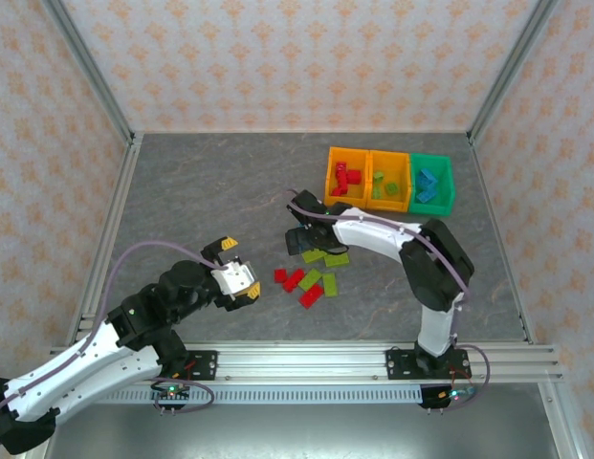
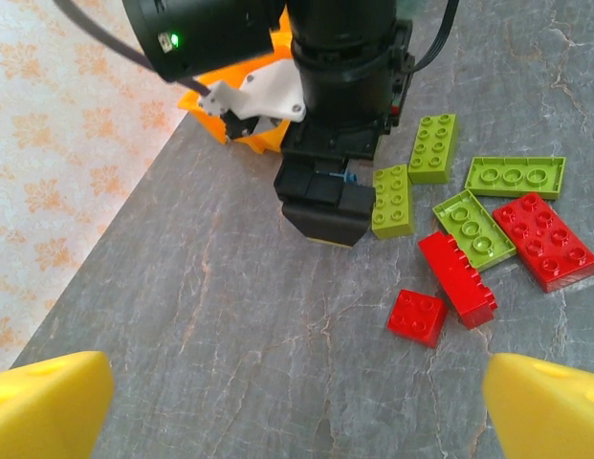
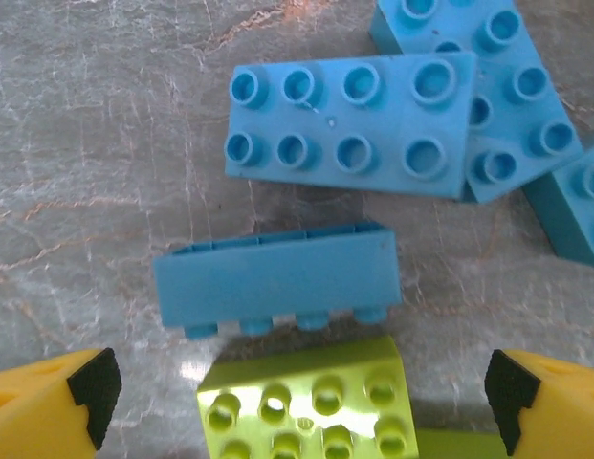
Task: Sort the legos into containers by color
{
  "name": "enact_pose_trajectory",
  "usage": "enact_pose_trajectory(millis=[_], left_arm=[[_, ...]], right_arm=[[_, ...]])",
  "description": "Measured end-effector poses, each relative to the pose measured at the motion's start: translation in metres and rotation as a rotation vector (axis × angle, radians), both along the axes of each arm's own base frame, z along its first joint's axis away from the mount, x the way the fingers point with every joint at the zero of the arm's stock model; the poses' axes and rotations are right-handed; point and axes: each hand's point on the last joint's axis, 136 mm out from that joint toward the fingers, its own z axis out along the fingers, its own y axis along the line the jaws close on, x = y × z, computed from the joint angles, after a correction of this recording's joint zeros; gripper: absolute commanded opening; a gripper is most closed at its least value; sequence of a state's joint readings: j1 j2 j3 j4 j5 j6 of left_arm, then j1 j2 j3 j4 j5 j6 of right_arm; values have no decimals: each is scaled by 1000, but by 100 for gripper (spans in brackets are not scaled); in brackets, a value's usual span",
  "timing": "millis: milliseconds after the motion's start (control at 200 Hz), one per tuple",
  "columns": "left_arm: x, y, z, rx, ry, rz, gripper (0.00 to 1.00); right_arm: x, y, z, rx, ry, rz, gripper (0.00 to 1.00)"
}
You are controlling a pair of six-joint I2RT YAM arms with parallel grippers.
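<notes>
Hovering over the table (image 1: 182,191) at the left, the left gripper (image 1: 241,270) has its yellow fingers (image 2: 48,402) spread wide with nothing between them, aimed right toward the loose legos (image 1: 311,277). That heap lies near the table's middle. In the left wrist view, it includes a red square (image 2: 417,316), a red brick (image 2: 457,277) whose long axis runs up-left to down-right, lime bricks (image 2: 392,201) lying mostly lengthwise away from the camera, and a red slab (image 2: 545,241), some of them studs up.

The right gripper (image 1: 301,239) sits low at the heap's far-left edge, its pads (image 3: 38,416) well apart and clamping nothing. In its own camera a blue brick (image 3: 277,282) lies on its side, long axis left-right, studs toward the picture's bottom edge. A lime brick (image 3: 306,406) lies just beside it, and a second blue brick (image 3: 349,124) lies studs up beyond.

At the far right the containers (image 1: 367,177) run left-right: red in the left orange bin (image 1: 328,177), lime in the middle orange bin (image 1: 390,152), blue in the green bin (image 1: 430,157).
</notes>
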State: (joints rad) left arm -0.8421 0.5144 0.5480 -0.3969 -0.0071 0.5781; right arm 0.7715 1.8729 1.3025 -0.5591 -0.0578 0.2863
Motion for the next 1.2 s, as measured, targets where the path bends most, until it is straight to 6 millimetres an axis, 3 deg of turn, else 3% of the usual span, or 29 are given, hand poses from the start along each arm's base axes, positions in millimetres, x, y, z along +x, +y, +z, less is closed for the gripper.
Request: enact_pose_trajectory(millis=[335,525,686,821,951,1021,1091,1156,1201], left_arm=[[0,0,0,-1,0,0,100],[0,0,1,-2,-2,0,100],[0,0,1,-3,-3,1,100],[0,0,1,-3,-3,1,100],[0,0,1,-3,-3,0,100],[0,0,1,-3,-2,1,100],[0,0,1,-3,-3,0,100],[0,0,1,-4,-2,1,100],[0,0,1,-4,-3,0,100]], right_arm=[[10,11,-28,-44,20,59,78],[10,11,-28,-48,19,73,62],[7,8,-24,-30,12,61,57],[-7,-4,-1,14,-25,44,55],[-4,-18,57,124,-157,-16,52],[10,-37,93,192,-248,-99,51],[34,-76,125,247,-337,-240,51],[61,-128,146,285,-407,-409,51],[79,-175,155,301,-451,-553,51]])
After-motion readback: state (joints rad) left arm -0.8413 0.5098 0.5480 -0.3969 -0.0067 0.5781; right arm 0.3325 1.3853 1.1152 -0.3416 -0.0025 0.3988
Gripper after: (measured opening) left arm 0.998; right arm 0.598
